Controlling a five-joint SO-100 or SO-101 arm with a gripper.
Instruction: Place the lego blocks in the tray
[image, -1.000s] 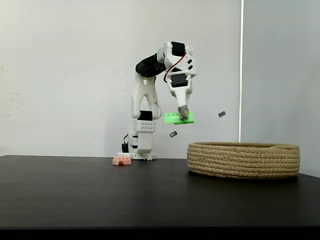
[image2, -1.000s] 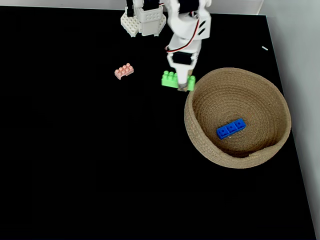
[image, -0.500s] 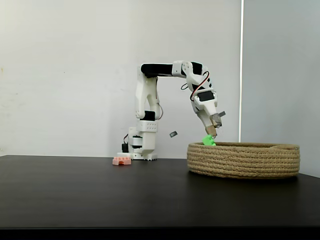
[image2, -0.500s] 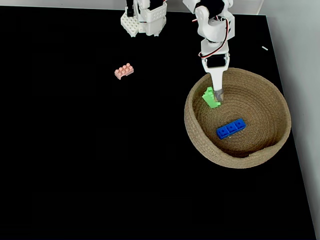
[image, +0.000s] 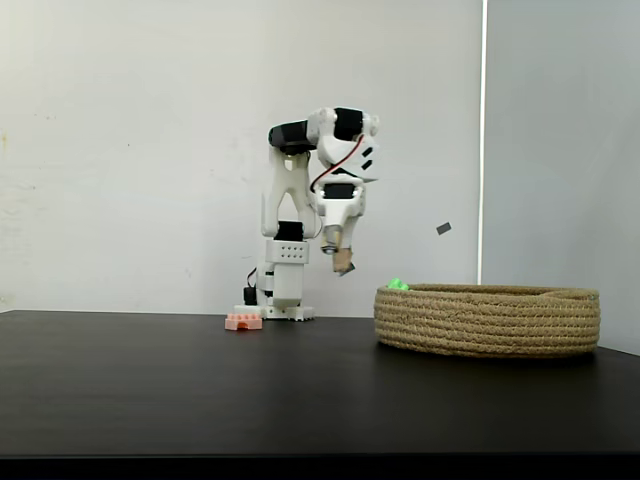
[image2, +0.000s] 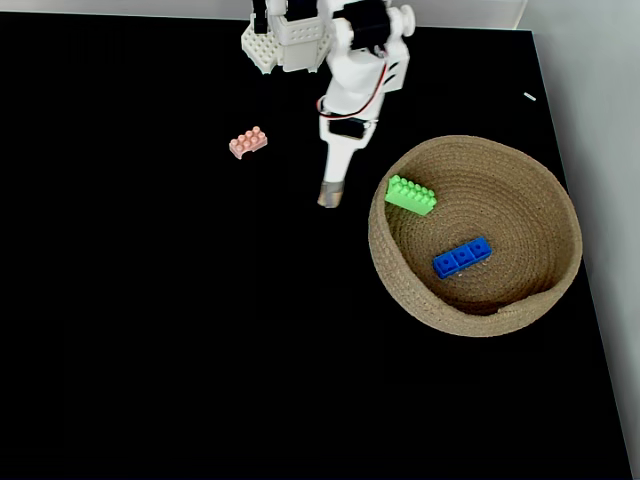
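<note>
Side fixed view: white arm's claw (image: 340, 262) raised above black tabletop (image: 200, 390), left of coiled tan rope tray (image: 488, 320), empty; open or closed, cannot tell. Salmon-pink brick (image: 243, 321) by base.

Top fixed view: claw (image2: 330, 197) just outside tray (image2: 545, 300); long green brick (image2: 411, 195) and blue brick (image2: 462, 256) inside; pink brick (image2: 247, 142) on tabletop (image2: 150, 320).

Green brick (image2: 411, 195), blue brick (image2: 462, 257), pinkish brick (image2: 247, 143), tan tray (image2: 553, 205), black table (image2: 150, 320)
</note>
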